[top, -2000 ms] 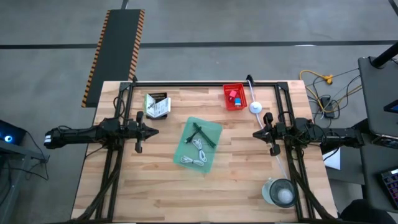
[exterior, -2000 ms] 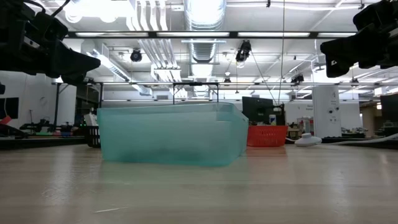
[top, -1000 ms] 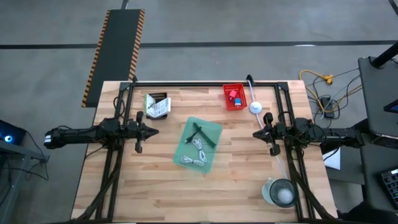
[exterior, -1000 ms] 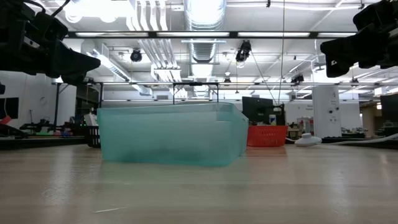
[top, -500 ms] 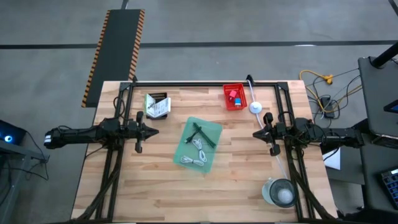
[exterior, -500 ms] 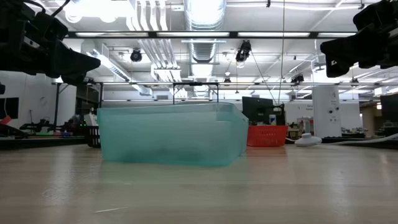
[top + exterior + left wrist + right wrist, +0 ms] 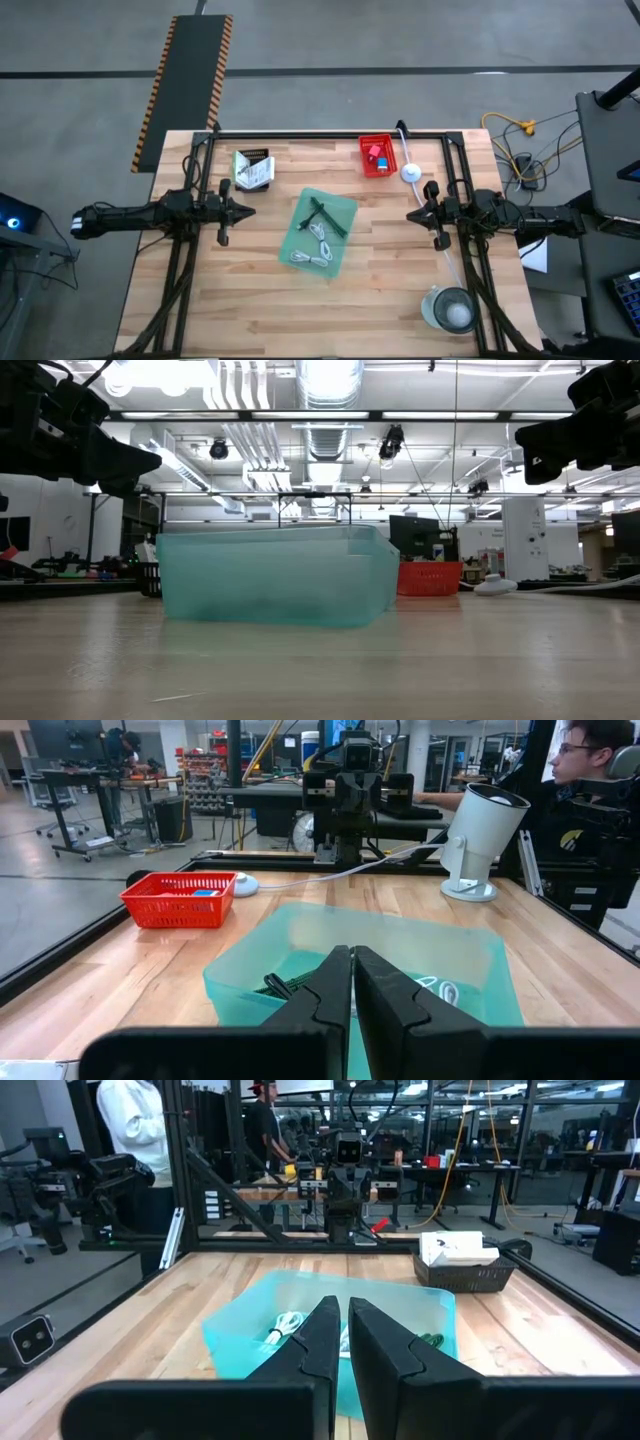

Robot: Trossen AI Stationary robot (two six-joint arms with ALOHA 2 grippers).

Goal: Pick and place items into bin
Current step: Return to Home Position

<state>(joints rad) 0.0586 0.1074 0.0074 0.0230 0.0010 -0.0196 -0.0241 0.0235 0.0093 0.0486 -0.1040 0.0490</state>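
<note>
High view: left claw and right claw hang closed, flanking bin.

No visible change: the left hand at middle left, the right hand at middle right and the bin between them lie as before.

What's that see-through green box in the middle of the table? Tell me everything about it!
It is a see-through teal plastic bin, rectangular with rounded corners and no lid. It stands upright, turned a little askew, near the middle of the wooden table. Inside lie a black cable and coiled white cables. Only the table touches it. The left tool and right tool hang off to either side, both shut.
</note>
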